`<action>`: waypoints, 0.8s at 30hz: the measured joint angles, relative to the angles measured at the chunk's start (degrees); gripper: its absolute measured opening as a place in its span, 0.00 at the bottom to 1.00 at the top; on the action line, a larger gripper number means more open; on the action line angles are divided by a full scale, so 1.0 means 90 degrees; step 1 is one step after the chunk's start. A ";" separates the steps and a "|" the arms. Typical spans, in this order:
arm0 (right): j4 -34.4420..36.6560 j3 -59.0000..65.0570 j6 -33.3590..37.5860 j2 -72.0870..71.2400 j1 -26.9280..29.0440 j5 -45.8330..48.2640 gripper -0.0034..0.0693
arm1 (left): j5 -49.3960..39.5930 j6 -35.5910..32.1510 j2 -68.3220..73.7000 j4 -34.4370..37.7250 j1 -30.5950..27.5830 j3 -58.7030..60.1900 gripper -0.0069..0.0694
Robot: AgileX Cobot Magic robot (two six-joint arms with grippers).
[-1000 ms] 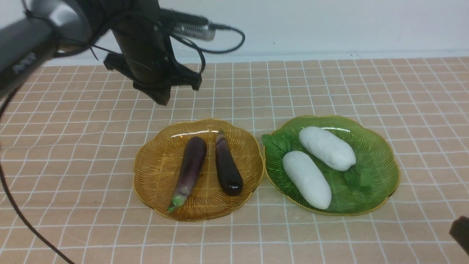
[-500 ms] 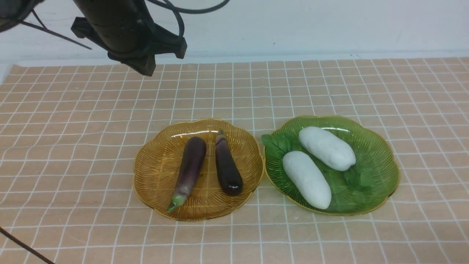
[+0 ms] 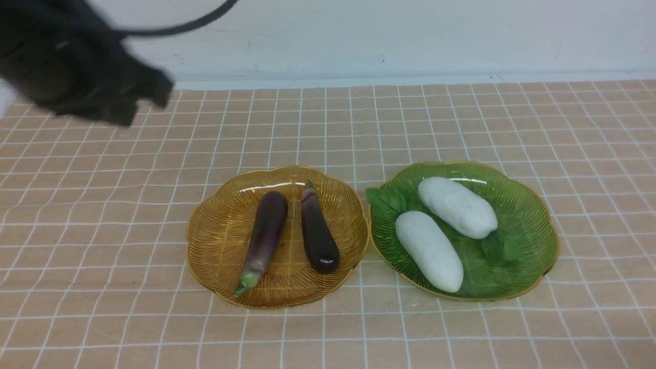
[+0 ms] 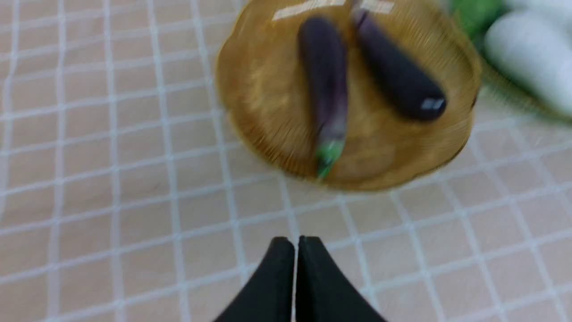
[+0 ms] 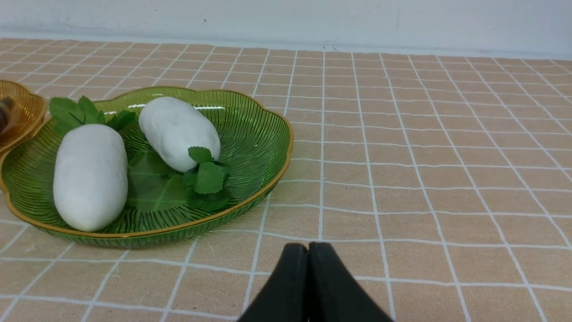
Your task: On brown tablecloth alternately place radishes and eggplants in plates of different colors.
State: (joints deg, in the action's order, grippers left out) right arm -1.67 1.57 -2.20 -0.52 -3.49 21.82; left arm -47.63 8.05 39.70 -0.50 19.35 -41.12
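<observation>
Two dark purple eggplants (image 3: 264,238) (image 3: 318,236) lie side by side in the amber plate (image 3: 215,241) on the brown tablecloth (image 3: 102,215). Two white radishes (image 3: 429,250) (image 3: 457,206) with green leaves lie in the green plate (image 3: 533,241) to its right. My left gripper (image 4: 296,243) is shut and empty, raised over the cloth to the left of the amber plate (image 4: 263,94); in the front view it is a blurred dark shape (image 3: 118,107) at the upper left. My right gripper (image 5: 308,250) is shut and empty, low over the cloth beside the green plate (image 5: 254,134).
A white wall (image 3: 410,36) runs along the table's far edge. A black cable (image 3: 195,23) hangs from the left arm at the top. Bare cloth surrounds both plates.
My left arm has swung up and away from above the amber plate toward the far left. The right gripper's tip has left the front view's lower right corner. The vegetables have not moved.
</observation>
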 joint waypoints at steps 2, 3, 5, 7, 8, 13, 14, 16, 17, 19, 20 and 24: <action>0.0000 0.0000 0.0000 0.0000 0.0000 0.0000 0.03 | 0.1322 0.0000 -0.0695 0.0260 0.0000 0.1018 0.09; 0.0000 0.0000 0.0000 0.0000 0.0000 0.0000 0.03 | 0.1836 0.0000 -0.0941 0.0397 0.0000 0.1486 0.09; 0.0000 0.0000 0.0000 0.0000 0.0000 0.0000 0.03 | 0.2879 0.0002 -0.1465 0.0653 0.0000 0.2163 0.09; 0.0000 0.0000 0.0000 0.0000 0.0000 0.0000 0.03 | 0.3620 0.0002 -0.1789 0.0862 0.0000 0.2706 0.09; 0.0000 0.0000 0.0000 0.0000 0.0000 0.0000 0.03 | 0.3838 0.0002 -0.1919 0.0917 0.0000 0.2889 0.09; 0.0000 0.0000 0.0000 0.0000 0.0000 0.0000 0.03 | 0.4022 0.0002 -0.2101 0.0979 0.0000 0.3302 0.09; 0.0000 0.0000 0.0000 0.0000 0.0000 0.0000 0.03 | 0.4022 0.0002 -0.2101 0.0980 0.0000 0.3353 0.09; 0.0000 0.0000 0.0000 0.0000 0.0000 0.0000 0.03 | 0.4004 0.0002 -0.2101 0.0986 0.0000 0.3483 0.09; 0.0000 0.0000 0.0000 0.0000 0.0000 0.0000 0.03 | 0.3993 0.0002 -0.2101 0.0986 0.0000 0.3544 0.09; 0.0000 0.0000 0.0000 0.0000 0.0000 0.0000 0.03 | 0.3954 0.0002 -0.2101 0.0986 0.0000 0.3666 0.09; 0.0000 0.0000 0.0000 0.0000 0.0000 0.0000 0.03 | 0.3920 0.0002 -0.2101 0.0986 0.0000 0.3710 0.09; 0.0000 0.0000 0.0000 0.0000 0.0000 0.0000 0.03 | 0.3847 -0.0084 -0.2101 0.0972 0.0000 0.3742 0.09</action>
State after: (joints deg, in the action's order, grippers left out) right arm -1.67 1.57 -2.20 -0.52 -3.49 21.82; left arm -13.00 7.30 20.79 8.24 19.35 -7.44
